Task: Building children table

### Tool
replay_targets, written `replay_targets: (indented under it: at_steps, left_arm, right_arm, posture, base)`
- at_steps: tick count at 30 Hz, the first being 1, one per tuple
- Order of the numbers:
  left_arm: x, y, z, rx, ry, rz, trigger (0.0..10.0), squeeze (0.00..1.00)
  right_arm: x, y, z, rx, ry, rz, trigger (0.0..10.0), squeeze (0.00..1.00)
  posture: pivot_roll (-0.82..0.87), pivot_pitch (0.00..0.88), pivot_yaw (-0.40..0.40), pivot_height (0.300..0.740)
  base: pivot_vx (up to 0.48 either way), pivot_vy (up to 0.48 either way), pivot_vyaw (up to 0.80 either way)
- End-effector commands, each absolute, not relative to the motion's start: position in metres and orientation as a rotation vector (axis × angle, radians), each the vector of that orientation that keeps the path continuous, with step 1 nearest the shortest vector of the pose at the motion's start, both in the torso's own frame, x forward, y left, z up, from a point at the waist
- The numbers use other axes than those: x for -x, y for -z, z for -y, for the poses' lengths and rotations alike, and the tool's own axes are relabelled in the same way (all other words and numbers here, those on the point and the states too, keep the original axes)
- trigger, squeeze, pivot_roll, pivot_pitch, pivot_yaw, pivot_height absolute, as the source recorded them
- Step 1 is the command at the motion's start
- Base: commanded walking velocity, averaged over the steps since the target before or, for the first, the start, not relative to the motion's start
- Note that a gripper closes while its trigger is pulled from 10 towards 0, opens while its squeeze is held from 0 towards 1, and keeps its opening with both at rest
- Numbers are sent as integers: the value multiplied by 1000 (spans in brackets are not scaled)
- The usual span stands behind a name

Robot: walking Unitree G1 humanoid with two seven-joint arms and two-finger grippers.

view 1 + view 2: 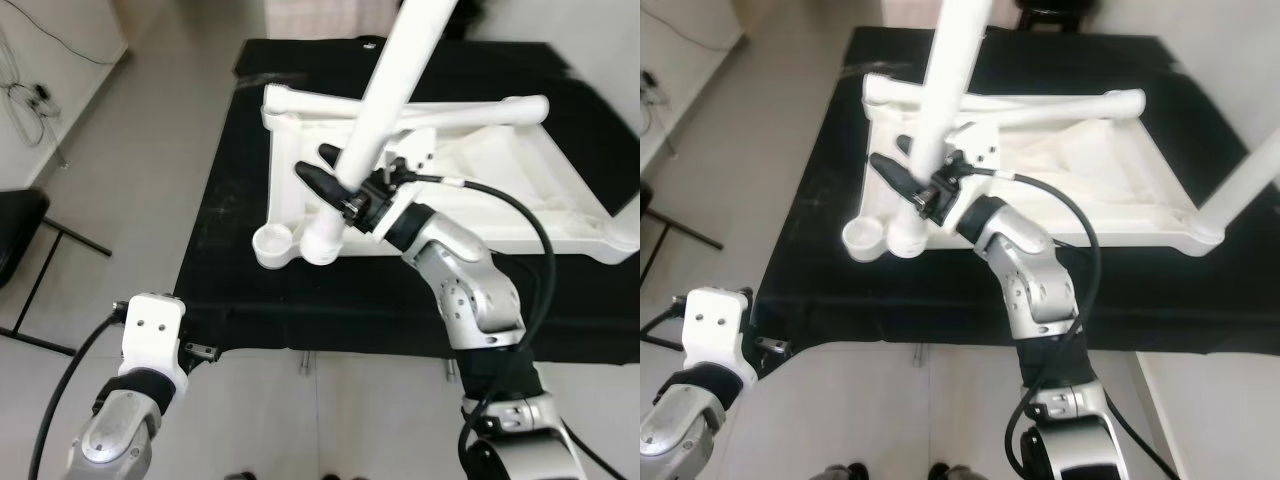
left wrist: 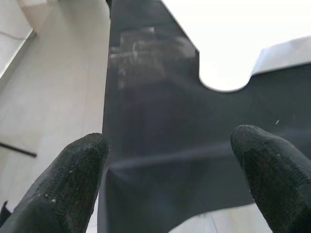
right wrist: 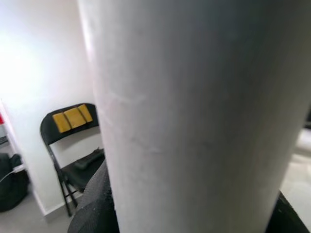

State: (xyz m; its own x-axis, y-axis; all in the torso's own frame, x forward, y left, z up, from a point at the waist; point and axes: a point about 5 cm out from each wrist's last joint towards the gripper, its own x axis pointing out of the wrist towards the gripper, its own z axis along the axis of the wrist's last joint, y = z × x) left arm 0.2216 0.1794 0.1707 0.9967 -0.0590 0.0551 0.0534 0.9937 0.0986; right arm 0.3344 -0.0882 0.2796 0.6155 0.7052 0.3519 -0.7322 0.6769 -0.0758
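A: Mat [image 1: 250, 290] as landmark — black, spread flat over a table [image 1: 150, 130].
B: On the mat: white tabletop [image 1: 470, 190], lying upside down, underside up, with a round empty socket [image 1: 272, 243] at the near-left corner.
A: And the leg [image 1: 385, 95]?
B: White tube, tilted, rising up and away from that corner of the mat; lower end [image 1: 322, 243] just beside the socket, not seated in it.
A: Right gripper [image 1: 335, 185]?
B: Over the mat's near-left part, clamped on the leg a little above its lower end; both black fingers [image 1: 318, 183] visible on the leg's left side. From the right wrist, leg [image 3: 194, 116] pressed close against the fingers.
A: Left gripper [image 2: 175, 170]?
B: Off the mat, low beside its near-left edge; fingers [image 2: 73, 174] spread wide, nothing between them, pointed across the mat [image 2: 160, 145] toward the tabletop's edge [image 2: 228, 43].
A: Anything else around the mat?
B: Second leg [image 1: 1245, 185] standing at the tabletop's near-right corner. Black folding chair [image 3: 73, 145] with yellow labels on its back, against a white wall, well off the mat.
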Motion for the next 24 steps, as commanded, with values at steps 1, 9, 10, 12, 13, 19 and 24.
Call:
replay_targets:
  at_steps: [1, 9, 10, 12, 13, 19, 24]
  left_arm:
    - [-225, -163, -174, -77, 79, 51, 10000, 0]
    - [-230, -160, -168, -83, 99, 71, 10000, 0]
    - [-230, -159, -168, -84, 100, 72, 10000, 0]
    - [-230, -159, -168, -85, 101, 73, 10000, 0]
    - [-230, -158, -168, -86, 103, 73, 10000, 0]
    - [-228, -157, -166, -94, 115, 74, 10000, 0]
    - [-222, -152, -149, -126, 286, 35, 10000, 0]
  right_arm:
    - [-327, -279, 75, -53, -850, 392, 10000, 0]
    - [-318, -281, 66, -43, -923, 425, 10000, 0]
    - [-315, -280, 65, -17, -951, 419, 10000, 0]
    - [-313, -280, 65, 6, -964, 410, 10000, 0]
    - [-312, -279, 65, -2, -971, 405, 10000, 0]
    - [-313, -276, 66, 4, -944, 384, 10000, 0]
    - [-313, -273, 76, -27, -969, 362, 10000, 0]
  posture:
    - [24, 71, -64, 740]
    - [26, 57, -63, 740]
    - [26, 56, -62, 740]
    - [26, 56, -62, 740]
    - [26, 56, -61, 740]
    - [26, 58, -58, 740]
    - [27, 66, -58, 740]
  base:
    - [304, 0, 0]
    - [304, 0, 400]
    - [304, 0, 800]
    - [304, 0, 800]
    - [304, 0, 800]
    - [305, 0, 133]
    - [0, 0, 0]
